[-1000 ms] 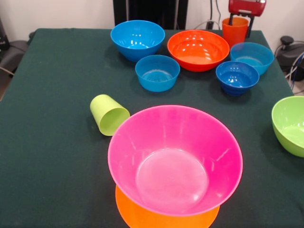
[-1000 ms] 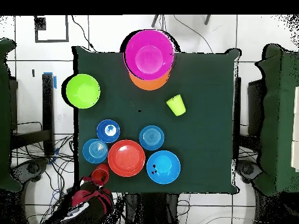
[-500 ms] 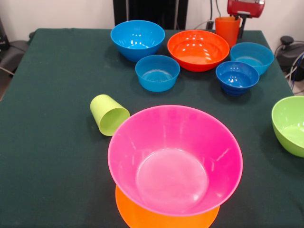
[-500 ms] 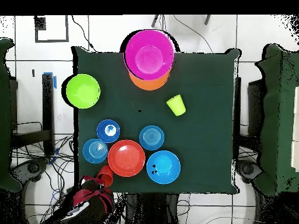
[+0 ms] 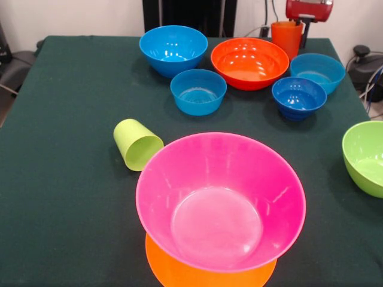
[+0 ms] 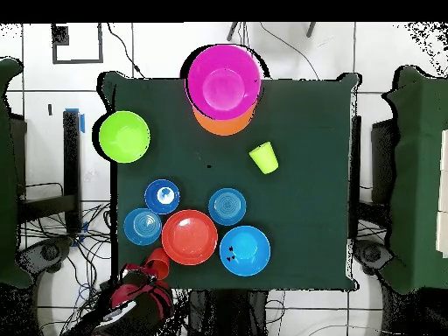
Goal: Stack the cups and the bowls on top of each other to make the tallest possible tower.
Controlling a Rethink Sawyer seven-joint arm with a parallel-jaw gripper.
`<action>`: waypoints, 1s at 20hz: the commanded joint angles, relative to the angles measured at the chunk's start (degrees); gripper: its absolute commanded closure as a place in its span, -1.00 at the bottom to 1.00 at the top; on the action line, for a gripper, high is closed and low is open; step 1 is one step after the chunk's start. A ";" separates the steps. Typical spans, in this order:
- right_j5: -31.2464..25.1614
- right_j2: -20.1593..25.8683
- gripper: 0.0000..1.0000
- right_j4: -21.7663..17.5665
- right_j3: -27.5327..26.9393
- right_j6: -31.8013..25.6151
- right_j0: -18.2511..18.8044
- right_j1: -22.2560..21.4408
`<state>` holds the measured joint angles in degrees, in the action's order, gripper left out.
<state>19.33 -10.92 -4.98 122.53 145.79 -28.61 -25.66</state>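
Still at its resting spot of a second ago, the ribbed orange cup [image 5: 286, 37] stands directly beneath the gripper [image 5: 302, 27], evidently clamped in its closed fingers, behind the red-orange bowl [image 5: 249, 62]. The pink bowl [image 5: 220, 200] tops the tower well in front. From overhead, cup [image 6: 157, 262] and gripper [image 6: 145, 278] sit at the table's edge; transport can begin.
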 commanded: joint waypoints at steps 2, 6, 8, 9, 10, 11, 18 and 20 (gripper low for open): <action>2.92 8.62 1.00 -6.20 1.44 5.60 5.01 -2.05; 0.71 8.67 1.00 -9.70 5.45 4.75 7.55 -6.54; -2.00 9.04 1.00 -11.54 7.81 3.85 9.44 -10.26; -3.72 9.25 1.00 -12.27 8.85 3.35 10.44 -12.26; -4.86 9.17 1.00 -12.59 9.47 2.98 10.91 -13.57; -5.99 9.09 1.00 -12.90 10.08 2.61 11.39 -14.88; -7.05 9.76 1.00 -14.56 11.94 2.18 13.24 -17.09; -6.96 9.59 1.00 -14.24 12.14 2.48 12.62 -17.06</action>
<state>17.77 -7.09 -16.55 132.40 145.79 -16.42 -41.44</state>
